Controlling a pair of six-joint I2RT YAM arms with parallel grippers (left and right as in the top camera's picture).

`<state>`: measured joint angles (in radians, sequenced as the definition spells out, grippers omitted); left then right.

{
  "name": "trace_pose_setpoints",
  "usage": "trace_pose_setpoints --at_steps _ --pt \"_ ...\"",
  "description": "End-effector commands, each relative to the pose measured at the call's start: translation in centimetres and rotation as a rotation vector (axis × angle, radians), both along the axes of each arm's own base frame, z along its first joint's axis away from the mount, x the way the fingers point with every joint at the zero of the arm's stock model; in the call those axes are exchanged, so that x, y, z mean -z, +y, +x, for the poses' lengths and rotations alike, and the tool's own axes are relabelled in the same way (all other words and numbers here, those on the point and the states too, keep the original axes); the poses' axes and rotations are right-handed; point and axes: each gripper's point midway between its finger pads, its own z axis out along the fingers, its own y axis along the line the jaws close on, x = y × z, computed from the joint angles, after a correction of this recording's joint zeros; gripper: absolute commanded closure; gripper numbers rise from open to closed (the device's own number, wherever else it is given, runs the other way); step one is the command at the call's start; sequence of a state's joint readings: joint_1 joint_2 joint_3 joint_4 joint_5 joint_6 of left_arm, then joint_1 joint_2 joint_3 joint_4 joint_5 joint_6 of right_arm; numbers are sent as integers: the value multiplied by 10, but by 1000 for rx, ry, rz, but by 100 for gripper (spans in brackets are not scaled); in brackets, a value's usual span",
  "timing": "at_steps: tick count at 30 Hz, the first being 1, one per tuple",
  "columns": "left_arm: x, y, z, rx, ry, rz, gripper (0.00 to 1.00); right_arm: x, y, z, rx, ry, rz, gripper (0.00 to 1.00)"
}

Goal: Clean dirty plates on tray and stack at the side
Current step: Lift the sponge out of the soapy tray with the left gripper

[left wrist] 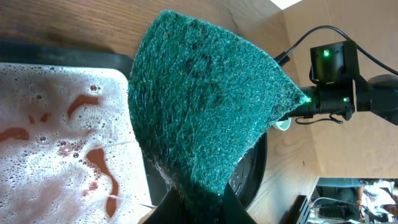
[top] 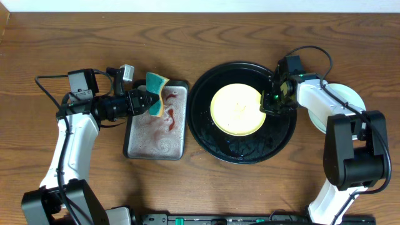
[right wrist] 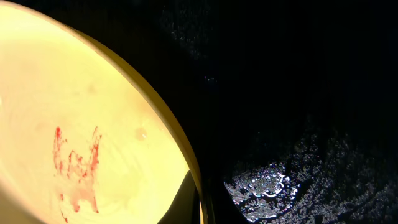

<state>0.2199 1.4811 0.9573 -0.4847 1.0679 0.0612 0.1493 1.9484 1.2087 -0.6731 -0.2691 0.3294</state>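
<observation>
The pale yellow plate lies in the round black tray. The right wrist view shows a red smear on the yellow plate and the wet tray floor. My right gripper is shut on the plate's right rim, one finger over the rim. A pale mint-blue plate sits on the table to the right, partly hidden by my right arm. My left gripper is shut on a green and yellow sponge above the grey metal tray; the sponge covers the middle of the left wrist view.
The small rectangular grey metal tray holds soapy foam with red streaks, left of the black tray. The black tray's rim shows behind the sponge. The right arm shows beyond it. Bare wooden table lies around.
</observation>
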Motion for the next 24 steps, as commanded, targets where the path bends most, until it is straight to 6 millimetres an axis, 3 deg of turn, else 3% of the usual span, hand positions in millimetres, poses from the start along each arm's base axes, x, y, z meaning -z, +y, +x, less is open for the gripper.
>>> trace_pose_setpoints --at_steps 1,21,24 --pt "-6 -2 -2 20 -37 -12 93 17 -12 -12 12 47 -74 99" --pt "-6 -2 -2 21 -40 -10 92 17 -12 -15 8 58 -75 99" --pt "8 0 -2 -8 9 65 92 18 -9 -25 -34 86 -84 99"
